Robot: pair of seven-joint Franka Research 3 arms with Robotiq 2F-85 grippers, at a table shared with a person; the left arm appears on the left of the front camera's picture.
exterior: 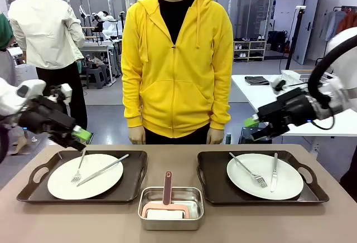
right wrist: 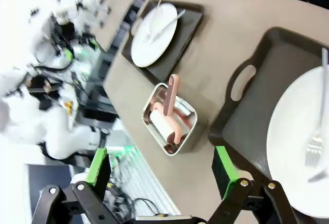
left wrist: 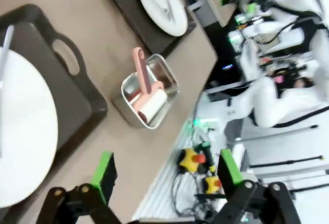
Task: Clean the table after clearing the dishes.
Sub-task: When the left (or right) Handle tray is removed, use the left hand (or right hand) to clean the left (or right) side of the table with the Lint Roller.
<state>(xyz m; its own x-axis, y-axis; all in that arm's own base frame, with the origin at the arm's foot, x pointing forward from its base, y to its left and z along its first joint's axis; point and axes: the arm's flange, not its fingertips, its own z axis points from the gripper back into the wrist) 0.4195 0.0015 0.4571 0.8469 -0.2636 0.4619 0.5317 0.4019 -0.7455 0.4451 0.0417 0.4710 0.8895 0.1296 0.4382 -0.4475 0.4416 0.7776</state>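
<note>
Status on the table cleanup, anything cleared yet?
Done: nothing; left tray and right tray sit loaded on the table. In hand: left gripper and right gripper hover open, empty. Left: remove both trays, then clean the table, probably with the roller in the tin.

The left arm (exterior: 11, 98) has smooth, rounded white shells. The left tool (exterior: 80, 136) on it is a black angular block tipped with bright green. The right arm (exterior: 346, 39) is white as well, with a thick black cable (exterior: 315, 74) curving along it to the right tool (exterior: 252, 127), which is black with the same green tips. In the wrist views, the fingers (left wrist: 103, 179) are black linkages with round silver pivot pins and flat green pads (right wrist: 223, 166). The person (exterior: 177, 64) at the far side wears a yellow zip hoodie with long sleeves, drawstrings and a front pocket, over a black top.
</note>
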